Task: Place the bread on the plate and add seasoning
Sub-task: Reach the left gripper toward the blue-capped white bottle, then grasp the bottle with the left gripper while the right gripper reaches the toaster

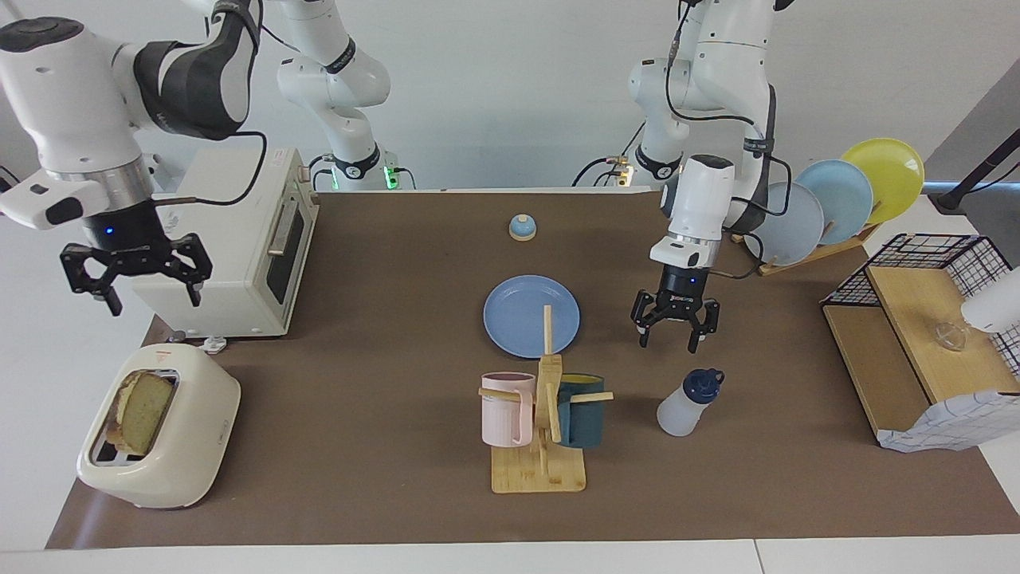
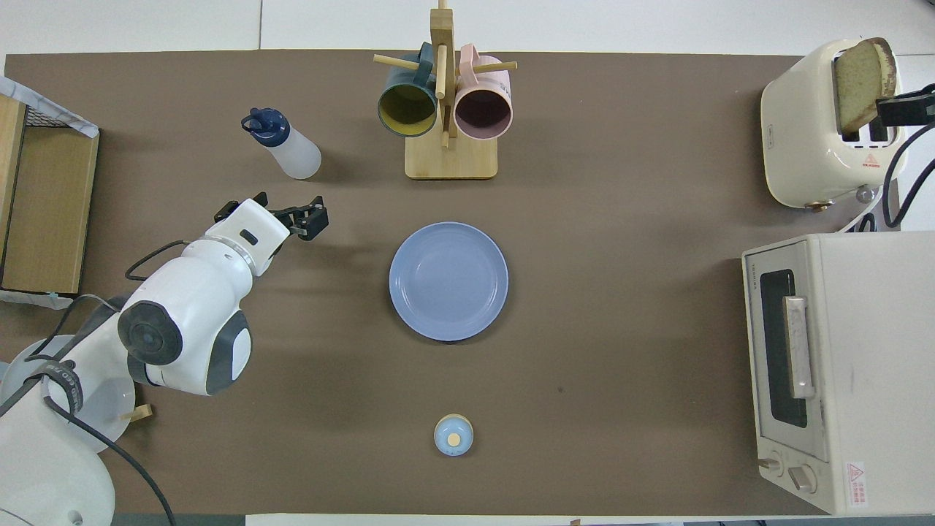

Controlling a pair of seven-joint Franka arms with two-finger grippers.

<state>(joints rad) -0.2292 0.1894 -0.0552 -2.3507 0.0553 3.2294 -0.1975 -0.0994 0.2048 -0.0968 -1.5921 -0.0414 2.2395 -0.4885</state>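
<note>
Bread (image 1: 137, 413) below right tool (image 1: 134, 275)

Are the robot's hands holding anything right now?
No. Both are open and empty: the left gripper hangs over the table near the seasoning bottle, and the right gripper is up beside the toaster oven.

You see a matt brown tabletop (image 1: 382, 335) carrying a smooth matt blue plate (image 1: 531, 316), a translucent plastic seasoning bottle (image 1: 684, 408), a pale wooden mug rack (image 1: 547, 446), a glossy cream toaster (image 1: 159, 446) holding rough-crumbed bread (image 1: 142, 413), and black wire basket (image 1: 940, 263).
</note>
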